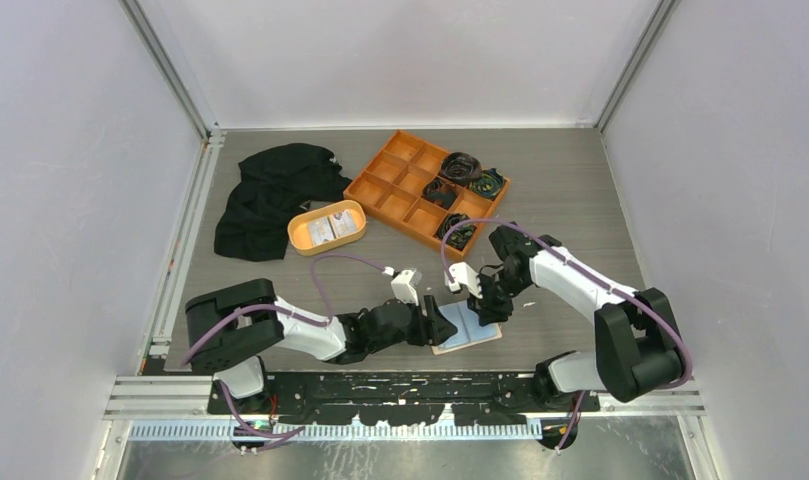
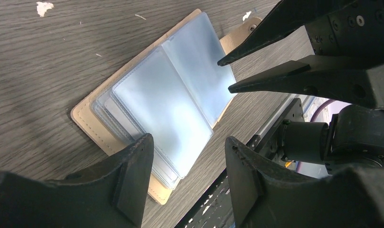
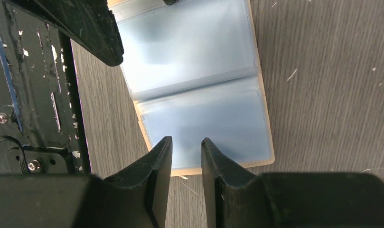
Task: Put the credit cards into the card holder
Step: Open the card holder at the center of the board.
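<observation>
Left hand (image 2: 188, 143), partly open, and right hand (image 3: 186, 141), barely open, both empty, flank the opened card holder (image 2: 171, 95), likely to keep it flat for cards (image 1: 331, 227).

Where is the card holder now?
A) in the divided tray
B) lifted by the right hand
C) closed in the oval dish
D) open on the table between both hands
D: the card holder lies open on the table, sleeves up, between the left hand and right hand.
</observation>
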Available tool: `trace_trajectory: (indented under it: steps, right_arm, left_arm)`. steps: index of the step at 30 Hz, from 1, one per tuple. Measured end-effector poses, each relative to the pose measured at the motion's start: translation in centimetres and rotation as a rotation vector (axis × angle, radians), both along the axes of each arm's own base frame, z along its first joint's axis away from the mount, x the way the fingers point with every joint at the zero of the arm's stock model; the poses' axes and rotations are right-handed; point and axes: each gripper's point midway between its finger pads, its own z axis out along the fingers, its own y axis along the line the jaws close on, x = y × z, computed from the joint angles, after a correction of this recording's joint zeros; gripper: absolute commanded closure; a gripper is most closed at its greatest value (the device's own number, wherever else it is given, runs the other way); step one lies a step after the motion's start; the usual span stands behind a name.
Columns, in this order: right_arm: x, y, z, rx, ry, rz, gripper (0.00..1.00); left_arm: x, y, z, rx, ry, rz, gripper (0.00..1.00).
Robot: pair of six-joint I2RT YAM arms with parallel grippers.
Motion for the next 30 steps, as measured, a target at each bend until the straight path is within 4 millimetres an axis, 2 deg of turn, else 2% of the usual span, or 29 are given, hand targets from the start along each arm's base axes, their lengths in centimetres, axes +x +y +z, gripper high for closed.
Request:
trace_trajectory:
  steps: [21, 30]
  right_arm:
    - [-0.3, -0.3, -0.7, -0.04, 0.043, -0.03, 0.66]
    - [-0.4, -0.4, -1.4, -0.064, 0.087, -0.06, 0.65]
  left_arm:
    - [0.1, -1.6, 0.2, -0.082, -0.006, -0.016, 0.43]
    - [0.5, -2.2, 0.0, -0.117, -0.013, -0.011, 0.55]
